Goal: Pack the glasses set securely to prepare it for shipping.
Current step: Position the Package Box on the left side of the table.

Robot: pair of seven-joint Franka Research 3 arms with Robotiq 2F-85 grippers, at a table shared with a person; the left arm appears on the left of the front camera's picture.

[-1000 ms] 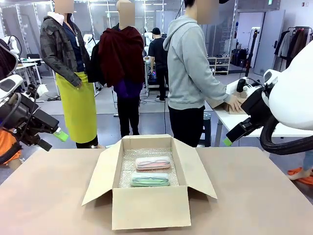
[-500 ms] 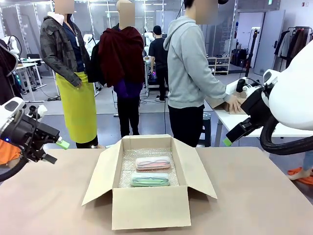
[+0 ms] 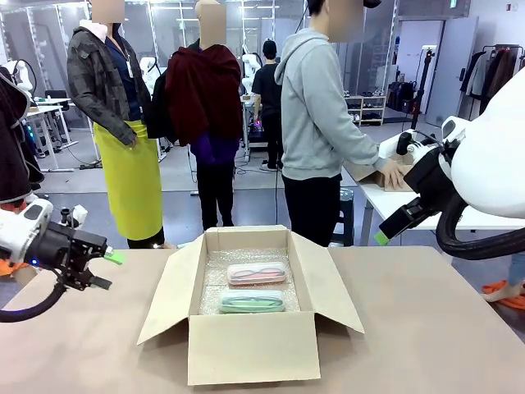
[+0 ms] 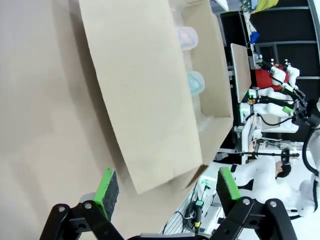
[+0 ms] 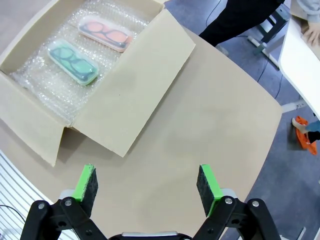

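Lying side by side in the box [image 3: 253, 349]: pink case [image 3: 256, 273], green case [image 3: 252, 300]

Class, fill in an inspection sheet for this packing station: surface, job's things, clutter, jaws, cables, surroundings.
Surface: tan table, bare around the box.
Job's things: pink case and green case lie side by side on bubble wrap inside the open cardboard box, flaps out.
Clutter: nothing seen.
Jaws: left gripper open, beside the box's left flap; right gripper open, raised.
Cables: black hose on right arm.
Surroundings: person at side table.
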